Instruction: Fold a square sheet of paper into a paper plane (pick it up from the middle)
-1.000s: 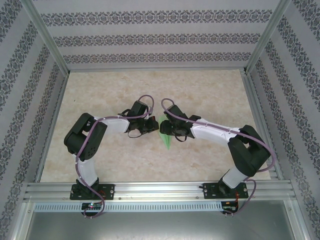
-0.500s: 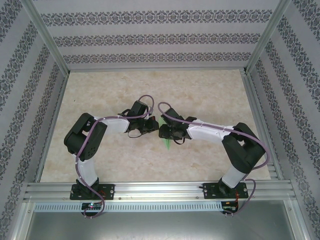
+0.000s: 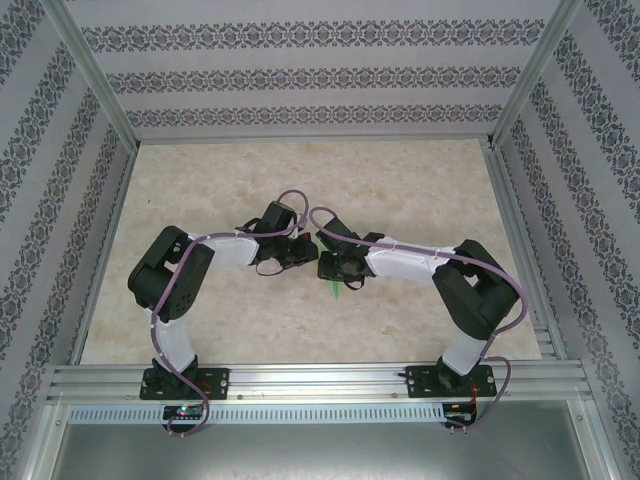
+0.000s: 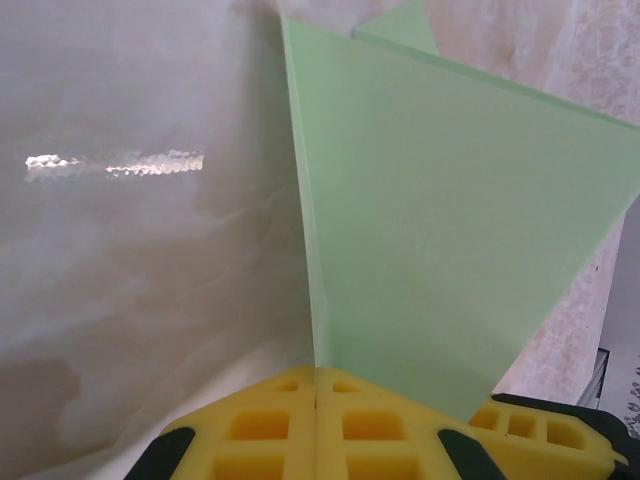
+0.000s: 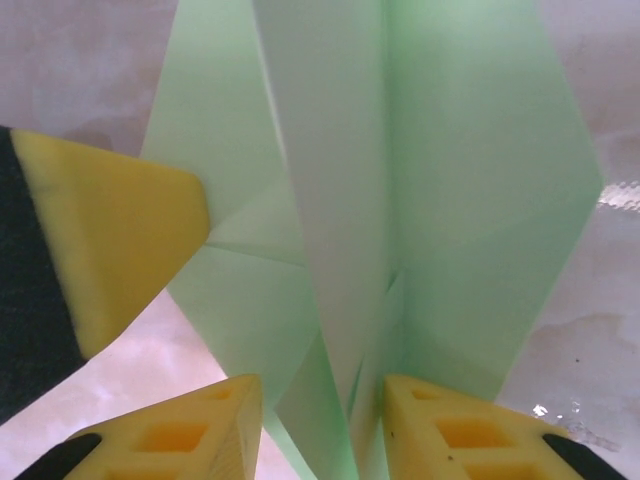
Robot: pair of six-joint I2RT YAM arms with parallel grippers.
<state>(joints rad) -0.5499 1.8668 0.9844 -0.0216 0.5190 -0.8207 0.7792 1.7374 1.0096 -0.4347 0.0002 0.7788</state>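
Marbled beige table (image 3: pixel 420 190) is stretching out beneath two arms that are meeting at its middle over one pale green paper plane (image 3: pixel 335 288), only partly folded. The left gripper (image 4: pixel 316 378) is pinching a folded edge with its jaws fully together, likely steadying the piece. The right gripper (image 5: pixel 320 390) is straddling the centre crease, jaws narrowly apart, probably lining up to press it. One paper, two grippers.

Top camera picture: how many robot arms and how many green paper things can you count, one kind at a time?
Robot arms: 2 (left arm, right arm)
Green paper plane: 1
Total: 3
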